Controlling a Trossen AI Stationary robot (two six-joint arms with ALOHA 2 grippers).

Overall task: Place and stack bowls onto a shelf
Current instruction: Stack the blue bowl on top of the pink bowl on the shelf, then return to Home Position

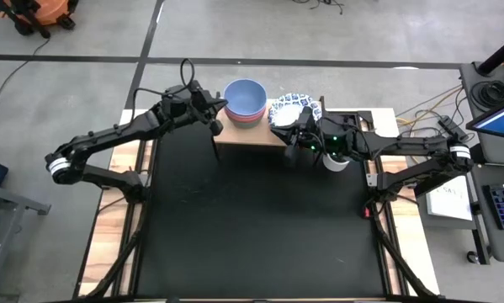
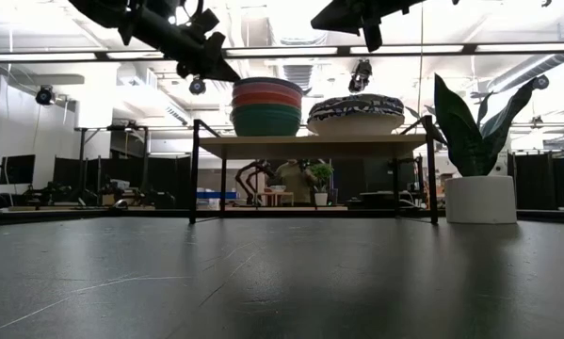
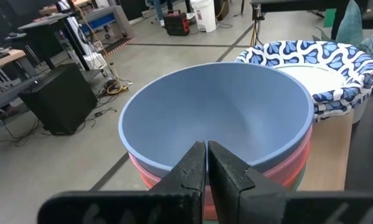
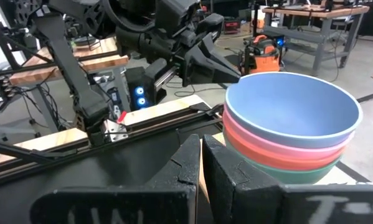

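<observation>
**Slate-blue on top: two bowl stacks on the shelf**

Slate-blue bowl [image 3: 217,118] caps the coloured stack [image 2: 266,106], nested over pink, red and green, at the shelf's [image 2: 310,146] left part in the high view. Patterned white bowls [image 1: 293,109] sit stacked just beside it.

Handling, by judgement: rigid, light, smooth; thin rims are the natural hold; nested stacks may slide if nudged.

Left claw [image 1: 212,124] hovers at the coloured stack's rim, fingers closed together, empty. Right claw [image 1: 290,137] sits by the patterned stack, likewise closed, empty.

Surroundings: shelf stands at the desk's [image 1: 260,227] far edge; potted plant [image 2: 481,174] just beside its right end limits room there; the desk's near side offers withdrawal room.
</observation>
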